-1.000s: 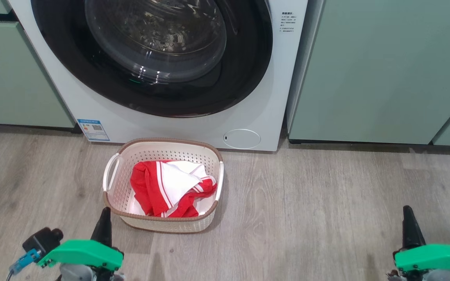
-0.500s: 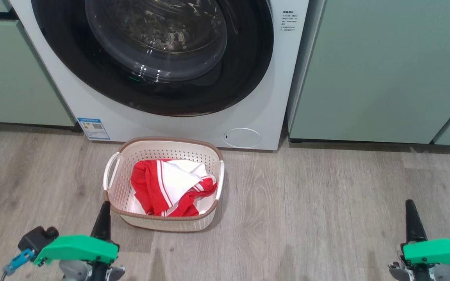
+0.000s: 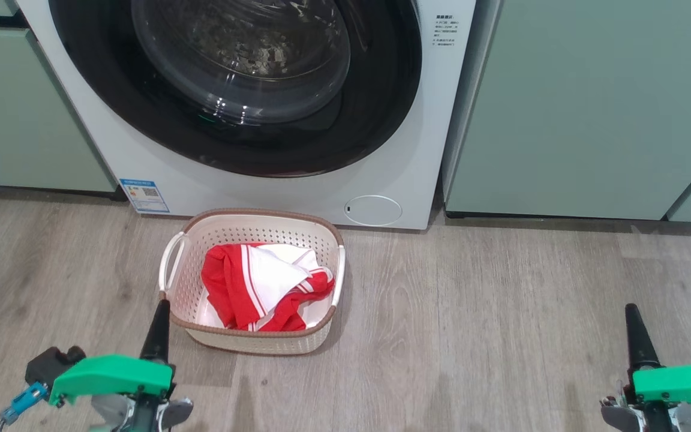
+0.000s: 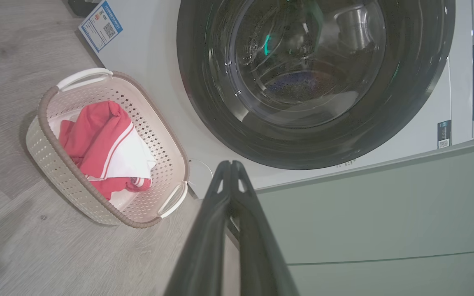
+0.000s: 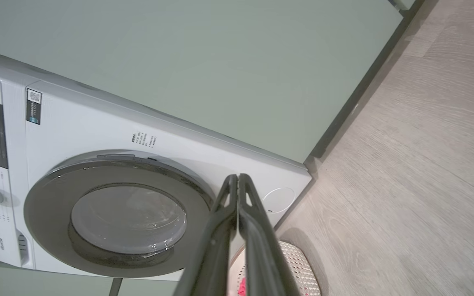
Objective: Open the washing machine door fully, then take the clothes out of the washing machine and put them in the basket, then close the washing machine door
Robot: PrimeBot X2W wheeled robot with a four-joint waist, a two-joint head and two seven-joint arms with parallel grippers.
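Grey wood-look floor (image 3: 501,336) is shown across the lower half of the head view. It is bounded at the back by pale green cabinets (image 3: 585,108) on both sides of a white washing machine (image 3: 423,156). The round, glossy black door (image 3: 384,90) is seen shut flat against the machine's front, and its clear domed porthole (image 3: 240,54) is crossed by reflections.

A cream perforated basket (image 3: 249,345) with a brown rim and white side handles (image 3: 168,264) is set on the floor just in front of the machine, below the door. The clothes (image 3: 231,294), a crumpled red garment with white panels and thin white stripes, are contained wholly in the basket.

The left gripper (image 3: 161,309) is seen at the lower left. Its tip is lined up with the basket's near left corner in the head view, while in the left wrist view the basket is shown apart from the fingers. The right gripper (image 3: 632,312) is seen at the lower right, well apart from the basket. On each gripper the two dark fingers are pressed together and nothing is held.

An oval service flap (image 3: 373,210) is marked at the machine's lower right and a blue label sticker (image 3: 144,195) at its lower left.
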